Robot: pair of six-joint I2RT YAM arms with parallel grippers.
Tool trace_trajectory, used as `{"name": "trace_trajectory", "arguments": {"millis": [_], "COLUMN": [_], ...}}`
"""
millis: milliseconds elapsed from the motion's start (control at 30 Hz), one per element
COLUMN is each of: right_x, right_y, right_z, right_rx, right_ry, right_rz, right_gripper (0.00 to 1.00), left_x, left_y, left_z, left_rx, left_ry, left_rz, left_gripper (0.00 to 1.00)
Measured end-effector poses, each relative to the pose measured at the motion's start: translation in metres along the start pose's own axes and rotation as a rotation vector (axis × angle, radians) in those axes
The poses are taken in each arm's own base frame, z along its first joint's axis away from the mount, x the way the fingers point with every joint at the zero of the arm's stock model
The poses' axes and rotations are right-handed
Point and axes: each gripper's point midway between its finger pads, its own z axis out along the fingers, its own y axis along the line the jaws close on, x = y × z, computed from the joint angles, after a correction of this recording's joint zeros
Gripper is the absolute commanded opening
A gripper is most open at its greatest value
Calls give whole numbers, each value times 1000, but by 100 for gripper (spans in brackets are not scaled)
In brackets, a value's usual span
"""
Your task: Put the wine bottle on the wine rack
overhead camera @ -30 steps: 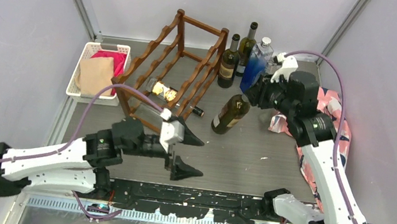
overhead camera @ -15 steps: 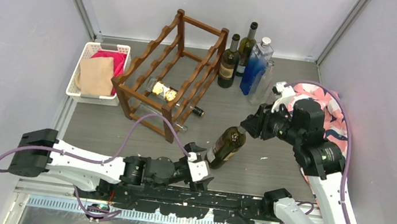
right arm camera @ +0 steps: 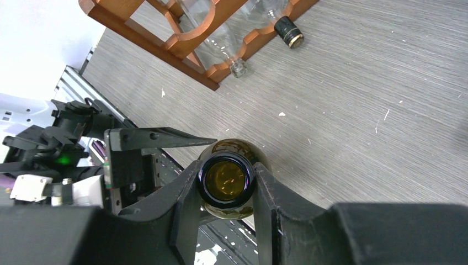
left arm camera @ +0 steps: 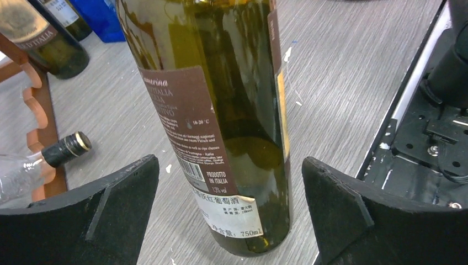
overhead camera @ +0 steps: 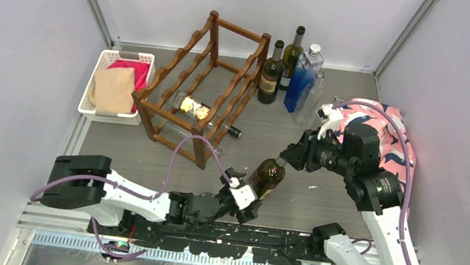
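Top external view of a grey tabletop [overhead camera: 318, 208] with two robot arms. At far left, one white basket [overhead camera: 93, 111] holds folded cloths [overhead camera: 113, 89]. Right of it stands one dark wooden wine rack [overhead camera: 208, 67], with two racked bottles [overhead camera: 191, 107] lying across its scalloped rails.

At lower centre, the left pincer [overhead camera: 243, 193] is spread wide, one finger either side of the lower body of the wine bottle [overhead camera: 266, 176] without gripping. It is probably placed to take the weight. That single bottle leans, well apart from the rack, because the right pincer [overhead camera: 284, 156] is clamped on its neck. At upper centre at least three upright bottles [overhead camera: 270, 75] wait; a fourth, clear one is uncertain.
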Motion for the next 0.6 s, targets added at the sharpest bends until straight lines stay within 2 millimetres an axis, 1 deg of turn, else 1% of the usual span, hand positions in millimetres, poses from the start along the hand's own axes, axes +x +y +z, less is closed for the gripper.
{"name": "trace_trajectory", "arguments": {"millis": [100, 233, 333, 467, 533, 600], "right_x": [0, -4, -8, -8, -7, -5], "right_y": [1, 3, 5, 6, 6, 5], "right_z": [1, 1, 2, 4, 5, 7], "right_rx": [-9, -18, -26, -36, -39, -39], "right_ry": [1, -16, -30, -27, -21, -14], "right_rz": [4, 3, 0, 6, 12, 16], "right_gripper": [1, 1, 1, 1, 1, 1], "left_x": [11, 28, 40, 58, 68, 72], "left_y": [6, 16, 16, 7, 3, 1], "left_z": [5, 14, 24, 31, 33, 34], "left_rx": [-20, -24, -9, 25, 37, 42], "left_ry": [-2, -10, -22, -40, -33, -32], "left_rz": [-17, -60, -90, -102, -98, -94], "left_gripper": [100, 100, 100, 100, 96, 85]}}
